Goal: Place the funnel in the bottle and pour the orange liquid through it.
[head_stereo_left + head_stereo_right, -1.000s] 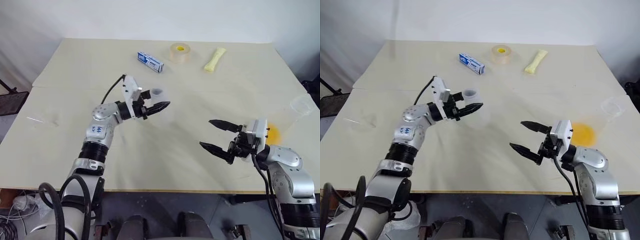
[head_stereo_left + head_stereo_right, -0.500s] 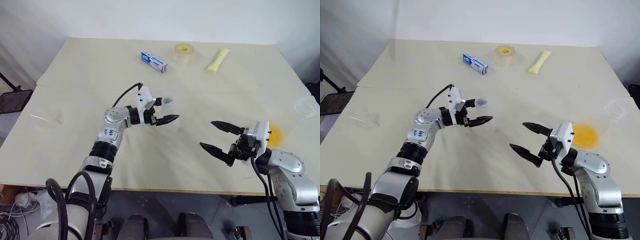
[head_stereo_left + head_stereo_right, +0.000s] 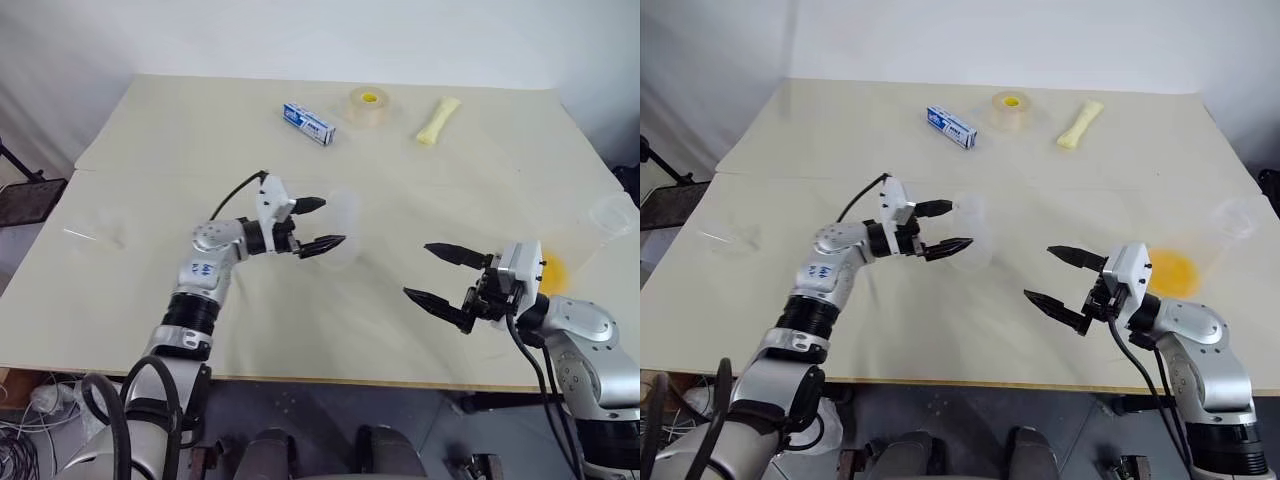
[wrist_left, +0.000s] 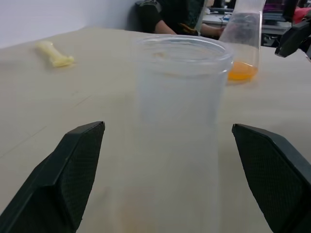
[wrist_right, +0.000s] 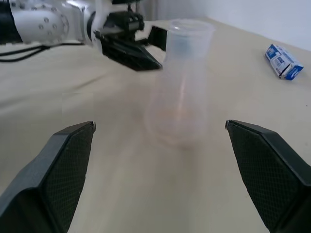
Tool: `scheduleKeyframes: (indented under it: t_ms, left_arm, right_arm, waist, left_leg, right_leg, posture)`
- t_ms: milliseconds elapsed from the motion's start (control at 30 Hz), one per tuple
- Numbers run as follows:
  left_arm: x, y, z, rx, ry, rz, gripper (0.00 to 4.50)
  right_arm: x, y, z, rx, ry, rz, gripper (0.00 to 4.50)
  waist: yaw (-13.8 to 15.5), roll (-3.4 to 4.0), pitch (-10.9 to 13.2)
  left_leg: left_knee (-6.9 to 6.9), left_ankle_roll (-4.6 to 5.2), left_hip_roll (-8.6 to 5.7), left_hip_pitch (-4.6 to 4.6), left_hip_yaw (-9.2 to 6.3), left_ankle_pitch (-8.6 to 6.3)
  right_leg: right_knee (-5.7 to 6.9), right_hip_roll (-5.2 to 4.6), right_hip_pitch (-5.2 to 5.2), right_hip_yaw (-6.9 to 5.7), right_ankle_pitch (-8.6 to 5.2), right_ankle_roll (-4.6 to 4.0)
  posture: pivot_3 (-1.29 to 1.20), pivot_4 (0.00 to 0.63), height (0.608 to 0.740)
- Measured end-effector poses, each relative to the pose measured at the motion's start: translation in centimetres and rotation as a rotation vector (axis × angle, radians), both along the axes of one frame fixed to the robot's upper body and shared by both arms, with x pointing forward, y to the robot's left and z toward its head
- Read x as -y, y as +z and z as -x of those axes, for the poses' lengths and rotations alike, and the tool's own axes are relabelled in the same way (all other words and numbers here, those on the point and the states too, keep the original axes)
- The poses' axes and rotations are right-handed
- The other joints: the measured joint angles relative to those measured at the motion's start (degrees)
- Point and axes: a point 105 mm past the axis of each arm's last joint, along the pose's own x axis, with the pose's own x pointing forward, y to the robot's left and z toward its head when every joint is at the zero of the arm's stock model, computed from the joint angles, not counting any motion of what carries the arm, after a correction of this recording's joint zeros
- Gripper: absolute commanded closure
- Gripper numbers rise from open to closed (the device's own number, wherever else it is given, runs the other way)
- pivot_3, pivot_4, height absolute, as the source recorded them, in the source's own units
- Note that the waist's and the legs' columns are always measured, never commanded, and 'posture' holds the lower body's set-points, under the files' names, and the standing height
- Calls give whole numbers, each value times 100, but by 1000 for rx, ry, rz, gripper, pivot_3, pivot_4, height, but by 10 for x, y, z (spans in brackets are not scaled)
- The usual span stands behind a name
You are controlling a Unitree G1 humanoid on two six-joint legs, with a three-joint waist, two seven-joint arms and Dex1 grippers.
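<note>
The bottle, a clear flask with a wide base and narrow neck, stands upright mid-table. My left gripper is open, with one finger on each side of the bottle's neck and not touching it. My right gripper is open and empty, off to the bottle's right, pointing at the bottle. The orange liquid sits in the bottom of a clear cup behind my right wrist. A small faint clear shape at the table's left, seemingly the funnel, lies far from both grippers.
A blue-and-white box, a yellowish tape roll and a pale yellow wrapped stick lie along the far side of the table. A person in dark clothes sits beyond the table.
My left gripper has opened off the bottle's neck and drawn back a little to the left; the bottle stays standing. The right arm has not moved. The camera view has shifted.
</note>
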Motion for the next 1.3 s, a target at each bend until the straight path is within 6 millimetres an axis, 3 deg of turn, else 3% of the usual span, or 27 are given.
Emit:
scheduleKeyframes:
  t_ms: [233,400,467,733,833,1000,1133,1300]
  left_arm:
    - [-71,10,22,-5,228,27,44]
    - [-138,-3,67,-8,535,68,44]
    - [-160,-16,97,-12,662,69,44]
    - [-229,-33,171,-5,1099,129,44]
    - [-243,-40,193,-25,1191,146,44]
    - [-248,-33,197,16,1227,162,44]
    - [-261,-25,183,56,1248,187,44]
    - [-285,-13,150,75,1243,209,44]
  right_arm:
    - [7,1,-16,-26,38,9,0]
    - [9,-3,-26,-49,72,27,0]
    - [5,-4,-28,-53,96,25,0]
    - [0,-8,-27,-78,130,6,0]
    - [-2,-11,-28,-93,145,-5,0]
    - [-6,-15,-29,-99,169,-13,0]
    - [-7,-15,-28,-87,172,-16,0]
    - [-12,-11,-25,-55,188,-19,0]
  waist:
    - [-80,1,1]
    - [-133,2,3]
    - [-143,3,4]
    - [22,-2,7]
    - [24,-2,8]
    - [27,1,9]
    - [8,3,8]
    - [9,3,8]
  left_leg:
    - [-1,0,19,0,-18,0]
    - [-8,0,21,3,-26,-1]
    - [-11,-1,21,1,-27,-1]
    - [3,2,19,5,-47,1]
    - [0,2,19,5,-48,1]
    - [0,2,19,5,-50,1]
    - [-2,2,18,7,-44,1]
    - [-2,2,16,7,-37,1]
  right_leg:
    - [3,-8,3,1,0,0]
    - [1,-15,4,6,0,0]
    - [-5,-19,4,9,0,0]
    - [-28,-22,35,33,1,-1]
    - [-35,-21,38,33,1,-1]
    - [-41,-21,41,34,1,-2]
    - [-34,-14,37,16,1,-2]
    - [-15,-14,25,9,1,-2]
  posture:
    - [0,150,740]
    - [0,150,740]
    - [0,150,740]
    - [0,150,740]
    - [0,150,740]
    - [0,150,740]
    - [0,150,740]
    - [0,150,740]
